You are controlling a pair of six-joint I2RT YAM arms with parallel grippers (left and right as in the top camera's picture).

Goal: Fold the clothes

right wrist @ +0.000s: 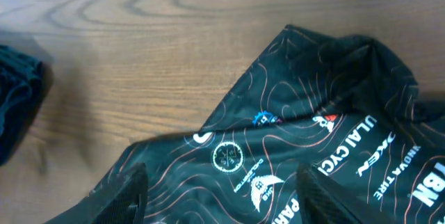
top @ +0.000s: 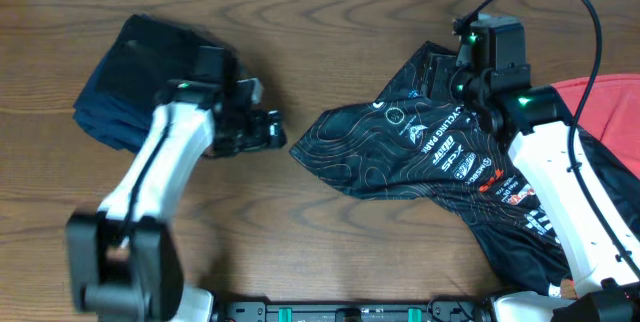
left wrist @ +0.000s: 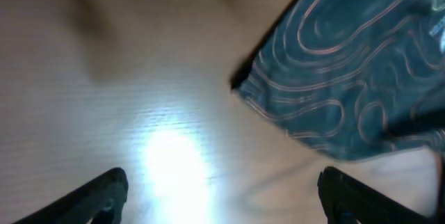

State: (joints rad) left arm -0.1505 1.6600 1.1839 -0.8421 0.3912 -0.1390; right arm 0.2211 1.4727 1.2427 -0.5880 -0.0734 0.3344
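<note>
Across the right half of the desk (top: 300, 252), the black jersey (top: 400, 152) lies spread and rumpled. One corner points left toward the middle, and its near end runs under the right arm. Thin orange contour lines cover the cloth. In the right wrist view the white print reads in part "ULAI CYC". Beside it are a round white emblem (right wrist: 228, 156), a small blue badge (right wrist: 264, 118) and a small red one (right wrist: 325, 120). The other sponsor words are too slanted or too small to read with certainty.

At the right edge a coral-red T-shirt (top: 606, 110) shows from behind the arm, touching the jersey. At the far left sits a dark navy pile of cloth (top: 120, 82).

The left jaws (left wrist: 222, 179) stand wide apart and hold nothing, hovering over bare wood just left of the jersey's corner. The right jaws (right wrist: 222, 175) are only partly open and empty, above the jersey's printed chest.

The desk is dark brown wood with strong grain. A bright glare shows on it in the left wrist view, and a pale strip runs along its far edge.
</note>
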